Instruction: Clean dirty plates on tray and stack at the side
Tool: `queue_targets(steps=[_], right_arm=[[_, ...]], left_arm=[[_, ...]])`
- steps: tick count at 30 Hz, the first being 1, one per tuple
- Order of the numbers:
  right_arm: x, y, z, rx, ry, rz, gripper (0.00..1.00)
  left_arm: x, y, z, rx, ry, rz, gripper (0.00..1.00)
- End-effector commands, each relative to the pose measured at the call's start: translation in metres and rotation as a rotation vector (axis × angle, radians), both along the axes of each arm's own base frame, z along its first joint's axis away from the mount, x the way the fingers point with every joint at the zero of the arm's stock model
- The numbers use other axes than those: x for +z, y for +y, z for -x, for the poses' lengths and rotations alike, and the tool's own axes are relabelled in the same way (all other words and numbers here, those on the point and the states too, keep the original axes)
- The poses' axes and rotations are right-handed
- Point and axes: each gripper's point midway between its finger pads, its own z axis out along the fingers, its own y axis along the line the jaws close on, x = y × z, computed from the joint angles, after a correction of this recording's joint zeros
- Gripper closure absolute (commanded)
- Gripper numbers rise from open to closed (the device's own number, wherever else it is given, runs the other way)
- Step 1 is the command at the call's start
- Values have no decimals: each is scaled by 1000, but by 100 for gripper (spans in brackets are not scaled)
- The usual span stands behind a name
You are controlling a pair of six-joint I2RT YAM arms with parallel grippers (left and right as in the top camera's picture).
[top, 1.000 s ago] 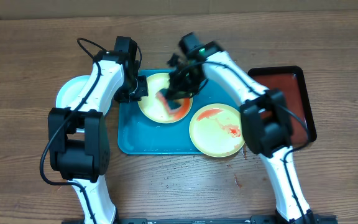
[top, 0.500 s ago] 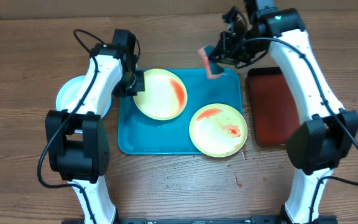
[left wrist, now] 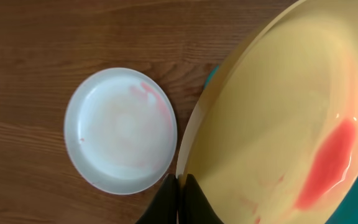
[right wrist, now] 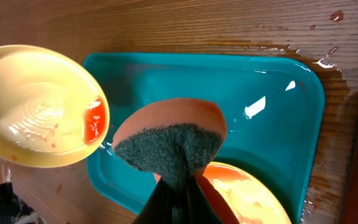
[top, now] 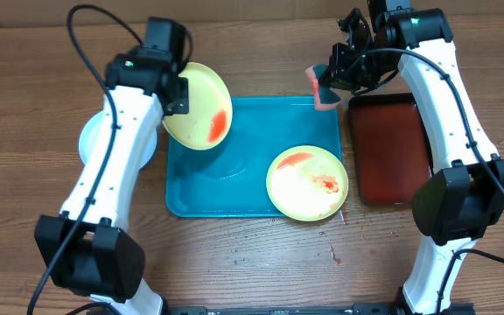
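**Plate lifted off the tray, still smeared**

The left gripper [left wrist: 179,185], clamped on the yellow-green plate [top: 198,107], has raised it tilted off the teal tray [top: 243,188] toward the pale plate [left wrist: 120,130]. The right gripper [right wrist: 176,186] has withdrawn, pinching the sponge [right wrist: 169,140].

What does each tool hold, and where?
The left tool grips a yellow plate by its rim; the right tool pinches the sponge by its scouring side.

Teal tray [top: 234,188], red-smeared yellow plates [top: 198,105] [top: 307,184], pink-tinged white plate [left wrist: 120,130], orange sponge [right wrist: 173,124] with dark green face.
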Motion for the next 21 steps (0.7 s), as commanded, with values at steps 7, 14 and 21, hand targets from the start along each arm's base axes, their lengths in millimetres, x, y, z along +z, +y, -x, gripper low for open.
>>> queue_targets(steps=[7,14,21], right_arm=[[16,-1,3,7,-38,1,96],[13,-4,6,1,-24,20,96],[12,-5,7,0,-20,25,96]], left_arm=[[47,-20,7,-6,-142,-335,96],[70,-28,18,61,-245,-474,96],[106,-35,25,96,-387,-657,96]])
